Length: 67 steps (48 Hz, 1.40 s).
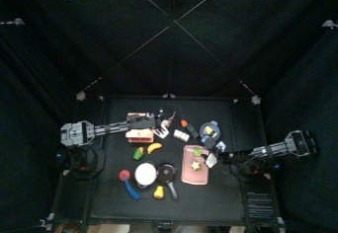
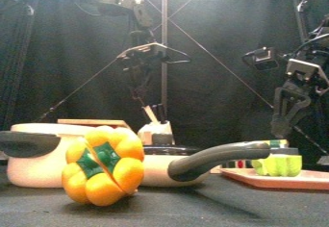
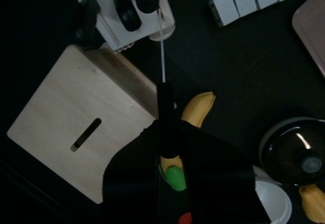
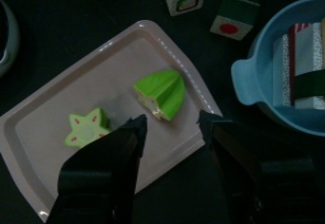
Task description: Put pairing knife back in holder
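Setting: black-curtained pen around a small black table [image 1: 106,193], crowded with toy kitchenware, so each arm works only its own side.

Item 1. Light tan wooden box, not the holder (the white block with black handles), lying wide face up beneath the left arm, its single dark slot [image 3: 86,133] exposed. It rests beside a yellow toy banana [image 3: 197,109].

Item 2. Pink flat tray [image 4: 95,71], carrying a green star slice [image 4: 89,125] and a green carambola half [image 4: 162,92]; the right gripper [image 4: 172,138] hovers just above it, jaws spread wide and empty, apparently parked clear of the work.

Item 3. Blue round bowl [image 4: 260,90], beside the tray.

Item 4. Cream pot with grey handle [image 2: 193,163], standing behind a yellow toy pepper [image 2: 100,165] in the front view.

Item 5. Paring knife [image 3: 164,95], thin pale blade on a dark handle, clamped in the left gripper [image 3: 165,176]. The blade points away from the wrist, past the box's edge and not yet in the holder. Judged: held by the handle so the blade can be steered in.
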Available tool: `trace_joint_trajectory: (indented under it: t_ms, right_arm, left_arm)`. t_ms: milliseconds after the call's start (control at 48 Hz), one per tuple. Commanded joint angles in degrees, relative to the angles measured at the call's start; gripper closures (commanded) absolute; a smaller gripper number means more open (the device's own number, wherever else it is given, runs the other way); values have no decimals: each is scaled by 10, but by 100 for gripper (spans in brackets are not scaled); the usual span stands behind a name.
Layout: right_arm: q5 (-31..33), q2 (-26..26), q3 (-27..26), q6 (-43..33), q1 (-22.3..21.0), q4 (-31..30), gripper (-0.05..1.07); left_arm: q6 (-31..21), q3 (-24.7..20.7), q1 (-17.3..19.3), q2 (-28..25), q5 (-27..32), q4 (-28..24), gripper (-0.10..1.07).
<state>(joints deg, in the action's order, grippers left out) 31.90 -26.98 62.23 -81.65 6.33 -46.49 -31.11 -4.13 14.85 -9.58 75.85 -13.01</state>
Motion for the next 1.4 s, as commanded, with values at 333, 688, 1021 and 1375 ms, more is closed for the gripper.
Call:
trace_joint_trajectory:
  t_ms: [333,688,1021,1375]
  right_arm:
    - [-2,-4,-4,1,2,9,19]
    - [-2,-4,-4,1,2,11,18]
    - [-2,-4,-5,1,3,12,18]
    - [-2,-4,-4,1,3,21,18]
  left_arm:
    - [-4,-43,4,-18,-7,-11,41]
    - [-4,-48,12,-25,-10,-16,24]
    - [-3,-63,16,-26,-19,-34,23]
    - [-17,-54,-4,-9,3,-67,23]
